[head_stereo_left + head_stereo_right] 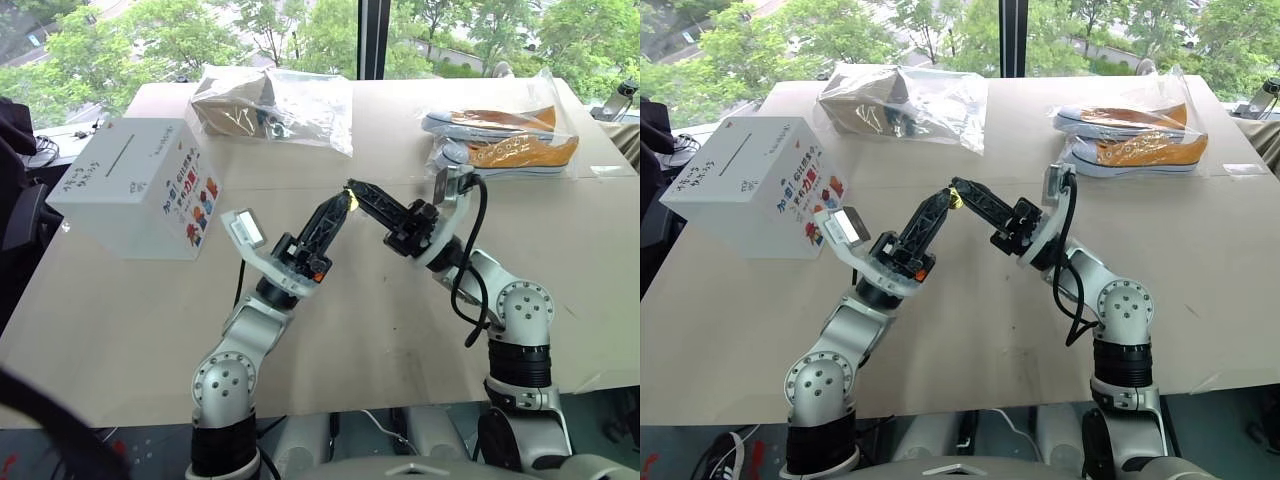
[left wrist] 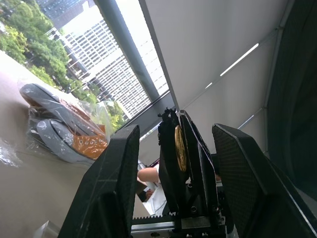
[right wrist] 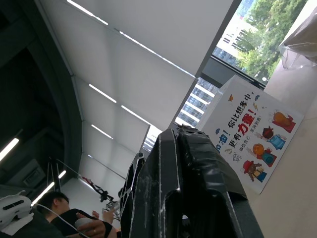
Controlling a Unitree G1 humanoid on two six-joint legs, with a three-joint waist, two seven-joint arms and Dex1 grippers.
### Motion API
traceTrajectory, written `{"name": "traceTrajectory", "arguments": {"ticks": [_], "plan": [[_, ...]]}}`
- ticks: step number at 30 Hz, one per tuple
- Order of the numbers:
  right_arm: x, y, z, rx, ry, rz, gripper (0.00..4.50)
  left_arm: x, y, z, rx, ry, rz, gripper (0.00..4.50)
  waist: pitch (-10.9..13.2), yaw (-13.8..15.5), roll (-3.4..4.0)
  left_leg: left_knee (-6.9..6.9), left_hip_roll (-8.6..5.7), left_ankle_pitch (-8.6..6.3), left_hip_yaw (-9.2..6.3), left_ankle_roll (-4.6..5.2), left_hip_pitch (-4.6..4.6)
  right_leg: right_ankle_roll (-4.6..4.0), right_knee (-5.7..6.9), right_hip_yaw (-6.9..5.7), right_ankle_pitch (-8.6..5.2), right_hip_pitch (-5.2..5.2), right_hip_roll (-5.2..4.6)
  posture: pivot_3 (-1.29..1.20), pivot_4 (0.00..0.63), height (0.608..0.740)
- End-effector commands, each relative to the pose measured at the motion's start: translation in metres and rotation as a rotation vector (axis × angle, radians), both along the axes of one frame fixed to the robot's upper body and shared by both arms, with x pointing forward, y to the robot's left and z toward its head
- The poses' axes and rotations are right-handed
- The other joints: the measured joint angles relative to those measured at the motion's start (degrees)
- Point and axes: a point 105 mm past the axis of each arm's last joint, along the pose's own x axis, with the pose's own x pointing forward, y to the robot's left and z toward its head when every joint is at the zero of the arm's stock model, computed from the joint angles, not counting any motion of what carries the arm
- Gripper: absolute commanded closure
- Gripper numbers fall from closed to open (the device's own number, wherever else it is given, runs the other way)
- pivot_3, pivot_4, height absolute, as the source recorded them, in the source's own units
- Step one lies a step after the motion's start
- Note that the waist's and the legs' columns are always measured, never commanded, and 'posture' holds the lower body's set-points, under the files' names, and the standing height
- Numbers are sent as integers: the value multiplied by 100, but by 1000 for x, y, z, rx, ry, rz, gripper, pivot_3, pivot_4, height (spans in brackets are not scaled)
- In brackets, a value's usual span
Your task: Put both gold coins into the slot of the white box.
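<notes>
Above the middle of the desk [image 1: 360,300], the two arms meet tip to tip, raised off the surface. The right pincer [image 1: 352,190] is clamped on a gold coin [image 2: 180,148], which in the left wrist view stands on edge between its black fingers; from the head views it is only a yellow glint at the tips. The left pincer [image 2: 176,148] has its fingers [image 2: 111,188] spread to either side of the right one's tips, with a clear gap on both sides, so it is part open and not touching the coin as far as I can tell. I can make out just this one coin. The white box [image 1: 135,190] sits at the left edge of the desk, in the left middle of the frame, well apart from the arms, its cartoon-printed side turned toward them. The slot [image 1: 117,150] is a thin dark line on its plain top face. At the far edge, upper centre of the frame, lies a clear bag with something brown inside [image 1: 270,105], and at the upper right a bagged pair of orange shoes [image 1: 505,140]. In the right wrist view a person [image 3: 54,210] is seated at the lower left.
</notes>
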Motion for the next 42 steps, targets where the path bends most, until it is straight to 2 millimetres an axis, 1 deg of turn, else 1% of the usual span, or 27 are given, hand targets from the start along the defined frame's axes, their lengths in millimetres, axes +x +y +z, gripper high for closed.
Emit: {"name": "traceTrajectory", "arguments": {"ticks": [1,4,7,8,9,10,20,28,42], "plan": [[-12,1,13,24,-65,34,4500,-6,-3,12,-19,-60,-31,2145,0,0,0,0,0,0,0,0,0,0,0,0,0,0,0,0,150,740],[-13,2,12,21,-66,36,4500,-7,-3,12,-25,-68,-39,2145,0,-1,0,0,0,0,0,0,0,0,-1,1,0,0,1,0,150,740],[-13,2,12,18,-67,37,4500,-8,-2,9,-25,-68,-45,2938,0,-1,0,0,0,0,0,0,0,0,-1,0,0,0,1,0,150,740],[-13,2,12,17,-67,37,4500,-8,-2,8,-23,-68,-47,3414,0,-2,0,0,0,0,0,0,0,0,-1,1,0,0,1,0,150,740],[-13,2,12,16,-66,36,4500,-8,-2,7,-23,-68,-49,3724,0,-1,0,0,0,0,0,0,0,0,-1,1,0,0,2,0,150,740],[-12,2,11,15,-65,35,4500,-8,-2,7,-23,-68,-50,4270,0,-1,0,0,1,0,0,0,0,0,-1,0,0,0,2,0,150,740],[-8,2,10,7,-57,12,4500,-8,1,0,-27,-59,-39,4305,0,0,0,0,1,0,0,0,-2,0,-5,1,0,0,2,0,150,740],[-6,2,11,40,-31,16,4500,-7,3,-5,-34,-34,-37,4305,0,0,0,-1,2,0,-1,0,-2,0,-7,1,0,0,2,0,150,740],[-6,4,11,37,-25,19,4500,-8,7,-3,-73,-31,-43,4305,0,-1,0,-1,2,0,-2,1,-3,0,-8,0,-1,0,2,0,150,740]]}}
